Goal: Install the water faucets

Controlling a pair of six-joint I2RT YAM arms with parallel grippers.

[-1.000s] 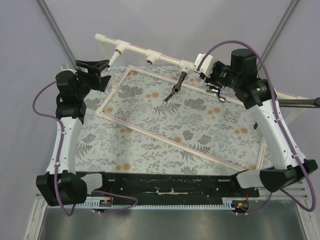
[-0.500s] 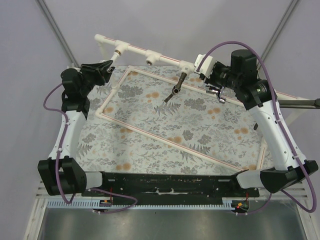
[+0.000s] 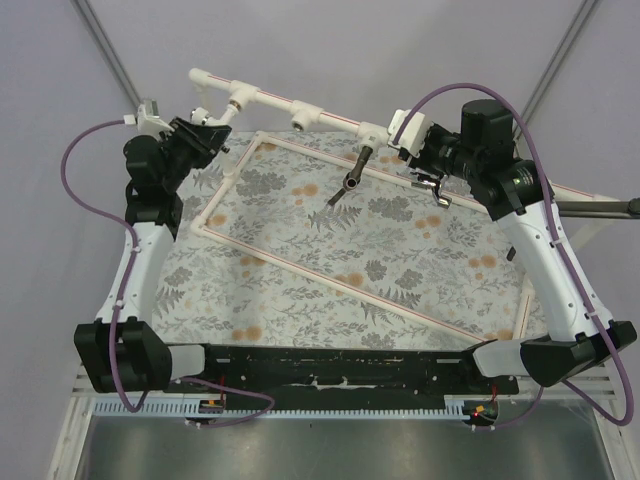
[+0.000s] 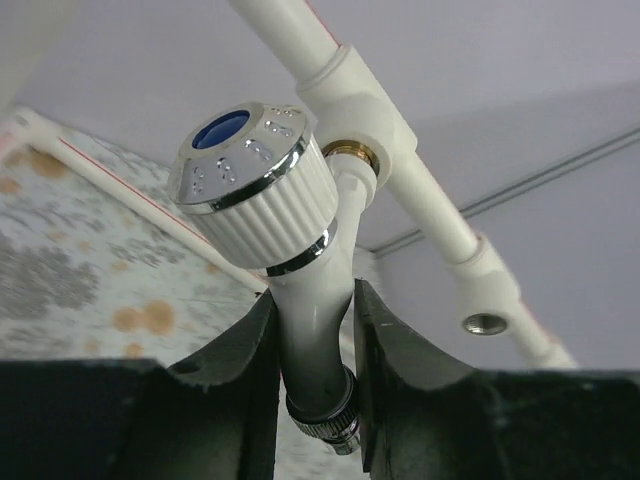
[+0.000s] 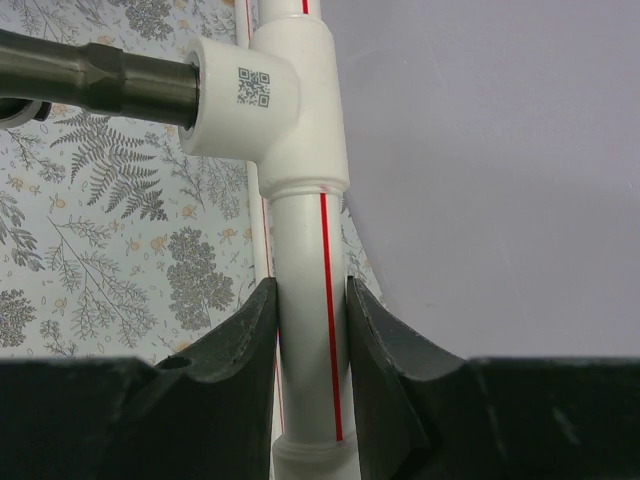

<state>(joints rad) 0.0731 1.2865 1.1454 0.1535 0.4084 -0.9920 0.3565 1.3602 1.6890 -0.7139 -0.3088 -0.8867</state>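
Clamping the white plastic faucet point(image 4: 255, 200) by its lower body, the left gripper point(image 4: 313, 310) presses both dark fingers against it at the bottom centre of the left wrist view. The faucet's ribbed round knob, chrome-capped with a blue centre, tilts toward the upper left. Its upper end meets the brass-ringed socket of a tee fitting point(image 4: 365, 95) on the white pipe frame point(image 4: 440, 215); how far it is threaded in cannot be told. Toward the lower right, a second tee point(image 4: 487, 290) shows an open socket. The right gripper point(image 5: 310, 300) is closed around the red-striped pipe just below a QR-labelled tee point(image 5: 290, 110). From that tee the dark metal faucet point(image 5: 100, 80) juts toward the upper left above the floral tablecloth point(image 5: 100, 260).
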